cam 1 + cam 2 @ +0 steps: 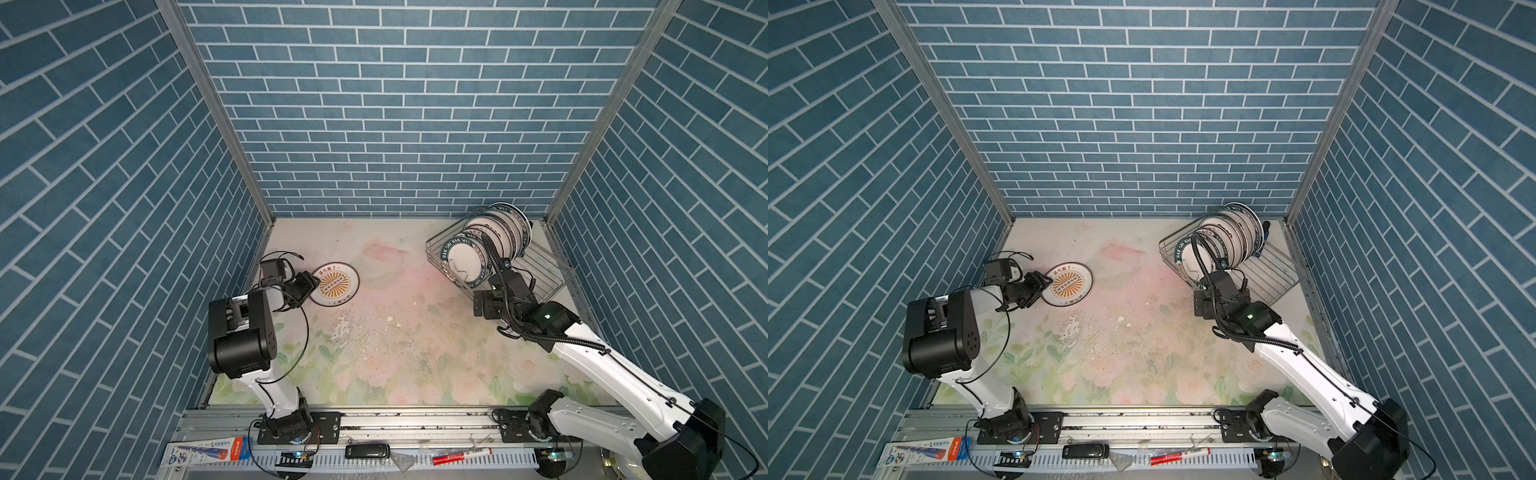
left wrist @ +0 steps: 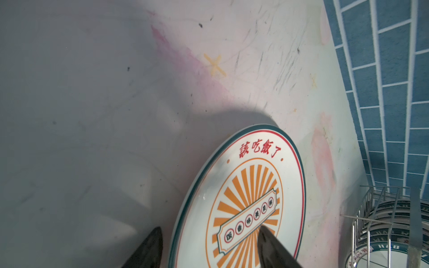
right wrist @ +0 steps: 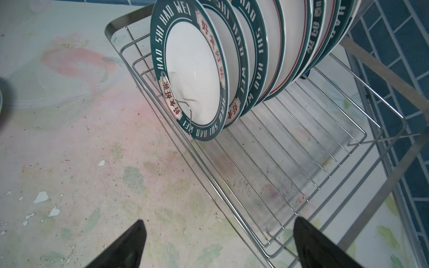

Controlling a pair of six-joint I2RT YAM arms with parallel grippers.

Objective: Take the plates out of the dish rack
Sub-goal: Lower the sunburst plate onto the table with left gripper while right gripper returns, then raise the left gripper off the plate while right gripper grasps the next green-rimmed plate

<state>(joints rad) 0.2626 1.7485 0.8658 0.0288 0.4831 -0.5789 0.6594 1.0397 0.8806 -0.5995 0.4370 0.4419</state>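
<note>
The round white plate with the orange sunburst and red characters (image 1: 335,284) lies flat on the pale floral tabletop (image 1: 399,345), well apart from the shiny silver wire dish rack (image 1: 552,274). The left gripper (image 2: 210,232) has its jaws parted astride that plate's dark rim, one over the print, one off the edge (not pinching it, I'd say). In the rack, the white plates with teal lettered bands (image 3: 192,76) stand on edge in a close row. The right gripper (image 3: 219,228) hangs spread wide and empty by the rack's near side.
</note>
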